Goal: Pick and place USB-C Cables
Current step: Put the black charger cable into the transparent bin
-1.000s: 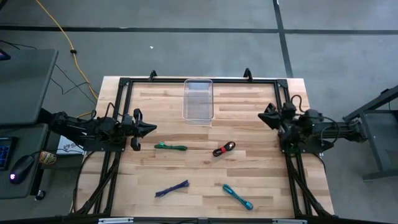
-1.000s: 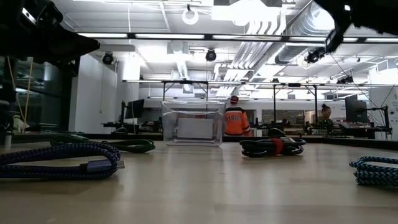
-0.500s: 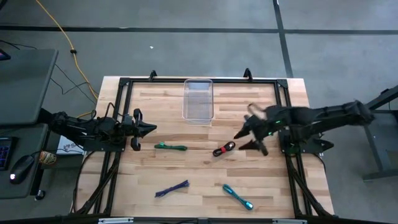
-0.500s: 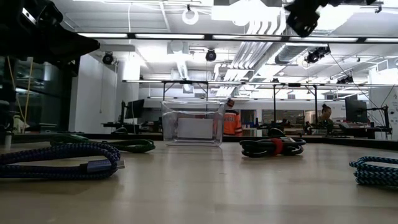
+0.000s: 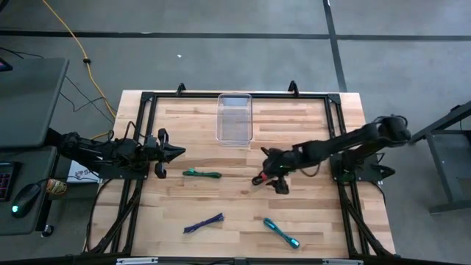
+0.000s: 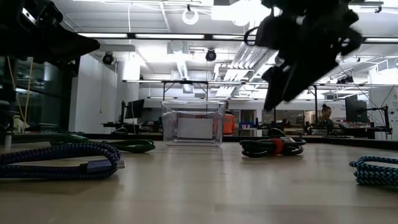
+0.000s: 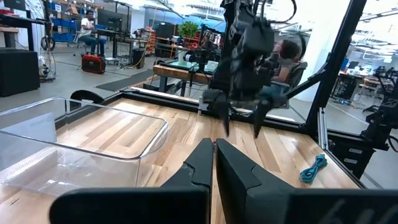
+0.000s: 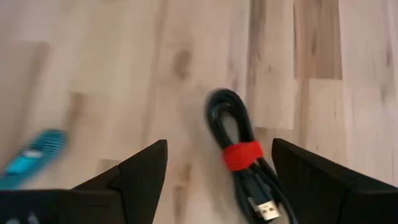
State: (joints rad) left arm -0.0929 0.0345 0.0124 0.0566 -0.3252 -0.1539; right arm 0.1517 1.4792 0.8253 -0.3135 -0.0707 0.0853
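Note:
A red-and-black USB-C cable (image 8: 239, 155) lies coiled on the wooden table near its middle (image 5: 259, 179). My right gripper (image 5: 274, 171) hangs open above it, pointing down, with a finger on either side and touching nothing (image 8: 219, 149). The green cable (image 5: 202, 174), the purple cable (image 5: 204, 223) and the teal cable (image 5: 282, 232) lie flat on the table. My left gripper (image 5: 180, 152) waits shut at the table's left side, above the surface.
A clear plastic bin (image 5: 234, 118) stands at the far middle of the table. A black frame (image 5: 144, 96) runs along the table's edges. A yellow cord (image 5: 73, 40) lies on the floor beyond the far left corner. People show in the room behind the table.
My right gripper has swung from the table's right edge toward the middle and come down over the red-and-black cable. It has opened wide on the way. The cables have kept their places.

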